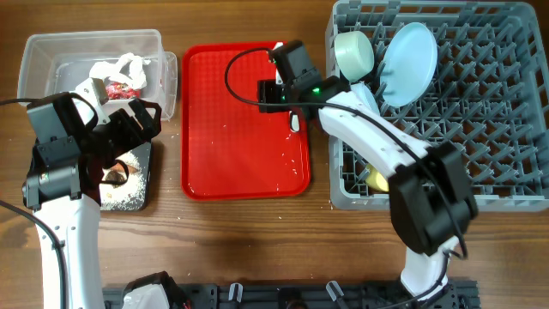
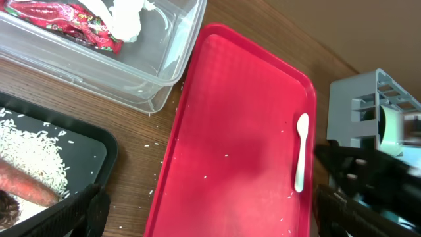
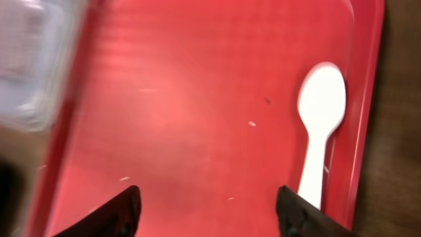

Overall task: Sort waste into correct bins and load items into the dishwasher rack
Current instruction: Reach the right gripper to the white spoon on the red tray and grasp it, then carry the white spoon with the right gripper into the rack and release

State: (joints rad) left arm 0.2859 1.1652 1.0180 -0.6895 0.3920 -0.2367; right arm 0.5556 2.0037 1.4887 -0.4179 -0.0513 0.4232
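The white spoon [image 1: 294, 123] lies on the red tray's [image 1: 232, 154] right side; it also shows in the right wrist view [image 3: 320, 125] and the left wrist view [image 2: 301, 151]. My right gripper [image 1: 274, 90] is open and empty just above the tray [image 3: 207, 217], with the spoon by its right finger. My left gripper [image 1: 141, 118] is open and empty [image 2: 210, 220] over the black tray [image 1: 141, 184], which holds rice crumbs [image 2: 33, 148] and the brown sausage stick [image 2: 26, 187]. The clear tub [image 1: 51, 51] holds the tissue [image 1: 129, 67] and red wrapper [image 2: 66, 20].
The grey dishwasher rack [image 1: 480, 112] stands at the right and holds a mint bowl [image 1: 353, 53], the pale blue plate [image 1: 407, 64] and the yellow cup [image 1: 375, 178]. Loose rice grains dot the red tray [image 2: 237, 145] and the wooden table.
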